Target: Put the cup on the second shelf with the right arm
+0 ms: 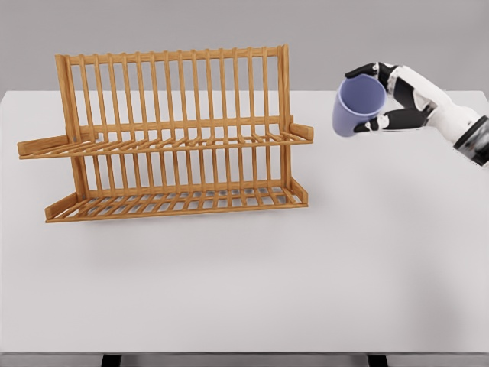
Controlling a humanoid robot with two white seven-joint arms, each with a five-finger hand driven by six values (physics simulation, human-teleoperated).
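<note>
**Cup in hand, shelf not yet reached**

The right robot hand (pixel 382 98) grasps the cup (pixel 357 105), fingers wrapped over its rim and around its side. The cup is lifted clear of the worktop (pixel 306 275) and tipped on its side, its open mouth facing the camera and a little to the left. It hangs to the right of the wooden rack (pixel 172 134), apart from it, at about the height of the upper shelf (pixel 164 143).

So the pick-up looks done: the cup is held and raised. What remains, by my reading, is the carry across to the left, over the shelf's right end, then setting the cup down on the slats and letting go. Nothing rests on either shelf yet. If the "second shelf" means the upper tier, the cup is already near the right height; if it means the lower shelf (pixel 176 202), it must also come down.

Count of what shows:
- one cup, pale purple-blue
- one rack, with two slatted shelves and a slatted back
- one robot hand, the right, on its white arm entering from the right edge
- one worktop, white

The left arm does not appear.
</note>
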